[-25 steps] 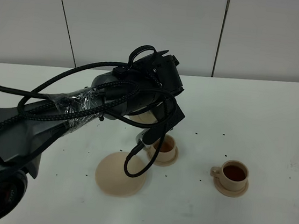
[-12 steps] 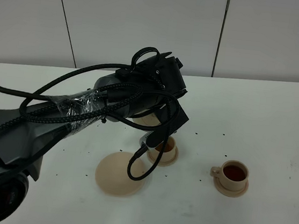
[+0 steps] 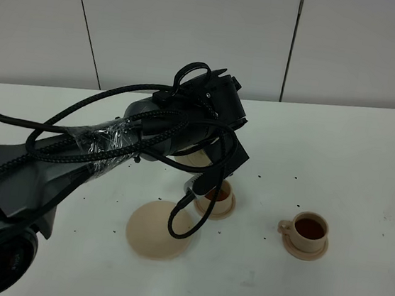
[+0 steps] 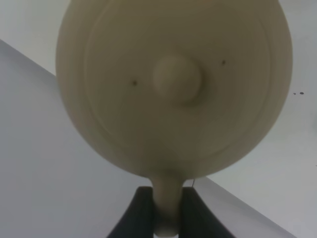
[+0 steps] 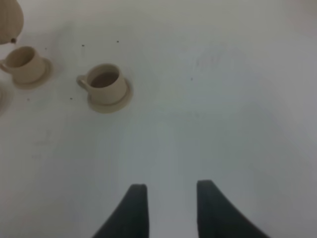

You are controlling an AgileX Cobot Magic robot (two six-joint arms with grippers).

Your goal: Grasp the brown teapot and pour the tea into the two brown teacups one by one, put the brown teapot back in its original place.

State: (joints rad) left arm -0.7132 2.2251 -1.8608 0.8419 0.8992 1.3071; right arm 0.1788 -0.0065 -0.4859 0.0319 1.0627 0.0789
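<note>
The brown teapot (image 4: 173,84) fills the left wrist view, lid and knob facing the camera. My left gripper (image 4: 166,194) is shut on its loop handle. In the high view my left arm (image 3: 209,110) hides most of the teapot (image 3: 191,156), which is held above the near teacup (image 3: 215,196). That cup holds dark tea and stands on its small saucer. The second teacup (image 3: 309,232) to the right also holds tea. The wide flat saucer (image 3: 152,232) is bare. My right gripper (image 5: 168,206) is open and empty, away from both cups (image 5: 106,84).
A black cable loop (image 3: 182,218) hangs from the left arm over the wide saucer's edge. Dark specks (image 3: 262,235) are scattered on the white table (image 3: 366,167). A grey panelled wall (image 3: 197,26) runs along the back.
My left arm with the teapot has shifted slightly to the right over the near cup, then held still. The cups and saucers have not moved.
</note>
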